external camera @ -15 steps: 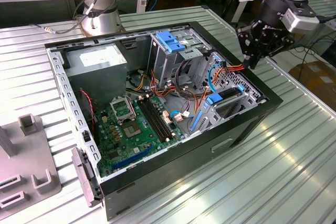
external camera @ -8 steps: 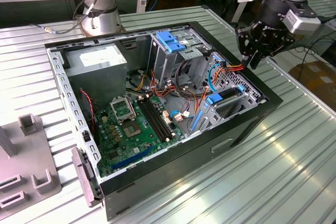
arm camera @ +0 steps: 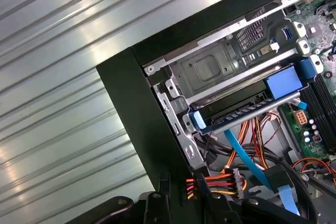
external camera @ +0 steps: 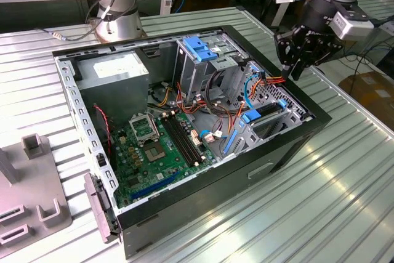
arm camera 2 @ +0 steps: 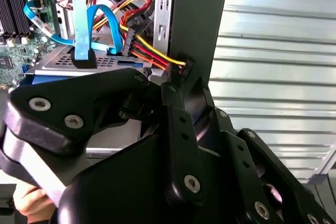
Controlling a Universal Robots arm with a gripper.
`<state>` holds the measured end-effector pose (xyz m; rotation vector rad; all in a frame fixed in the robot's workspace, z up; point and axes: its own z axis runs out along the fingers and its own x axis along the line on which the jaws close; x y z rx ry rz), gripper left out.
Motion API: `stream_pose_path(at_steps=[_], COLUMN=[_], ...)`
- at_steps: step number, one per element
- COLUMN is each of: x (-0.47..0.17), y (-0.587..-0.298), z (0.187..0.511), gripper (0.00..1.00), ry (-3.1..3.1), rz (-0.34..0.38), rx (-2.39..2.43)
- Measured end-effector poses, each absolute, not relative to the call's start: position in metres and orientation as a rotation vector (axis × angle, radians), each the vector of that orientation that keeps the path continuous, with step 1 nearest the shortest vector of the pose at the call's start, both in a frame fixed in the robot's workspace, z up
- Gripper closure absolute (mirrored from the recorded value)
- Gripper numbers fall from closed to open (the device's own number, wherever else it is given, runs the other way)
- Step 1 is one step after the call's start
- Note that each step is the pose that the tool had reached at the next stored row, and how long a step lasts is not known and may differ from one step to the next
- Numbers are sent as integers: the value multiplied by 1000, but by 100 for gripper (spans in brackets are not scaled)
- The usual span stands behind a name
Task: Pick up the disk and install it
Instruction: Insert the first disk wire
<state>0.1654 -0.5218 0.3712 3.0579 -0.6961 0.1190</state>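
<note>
1. Exterior view: the open computer case (external camera: pixel 184 152) lies on its side on the ribbed metal worktop (external camera: pixel 345 195), and the disk (external camera: pixel 271 112) already appears to sit in the drive cage at the case's corner towards the exterior view's right, its blue rail ends showing; the install looks mostly or fully done, though whether it is latched cannot be told.
2. The end effector (external camera: pixel 295 60) hangs above that corner, apart from the disk and apparently holding a cable's black connector between its fingers.
3. In the first wrist view the disk (arm camera: pixel 247 111) lies seated between blue rails in the metal cage.
4. Around it: power supply (external camera: pixel 114 75), motherboard (external camera: pixel 160 146), blue latch piece (external camera: pixel 200 47).
5. Red, yellow and orange cables (arm camera: pixel 220 182) crowd the space beside the cage.
</note>
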Motion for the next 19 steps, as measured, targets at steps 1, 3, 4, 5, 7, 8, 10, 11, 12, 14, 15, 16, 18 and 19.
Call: stream_pose_path(at_steps=[1, 3, 4, 5, 7, 8, 10, 11, 12, 14, 15, 16, 18, 19], x=[165, 165, 166, 165, 165, 165, 166, 165, 165, 165, 165, 165, 165, 165], y=[-521, -520, -518, -517, -517, -517, -517, -517, -517, -517, -517, -517, -517, -517], z=[370, 368, 367, 366, 366, 366, 366, 366, 365, 365, 365, 365, 365, 365], gripper=[69, 69, 69, 69, 69, 69, 69, 69, 69, 69, 69, 69, 76, 83], ry=[-673, -634, -633, -633, -632, -631, -626, -624, -624, -623, -623, -623, -623, -623], rz=[120, 128, 131, 132, 134, 140, 150, 153, 154, 154, 154, 154, 154, 154], rx=[3064, 3074, 3074, 3074, 3074, 3070, 3051, 3044, 3042, 3041, 3041, 3041, 3041, 3041])
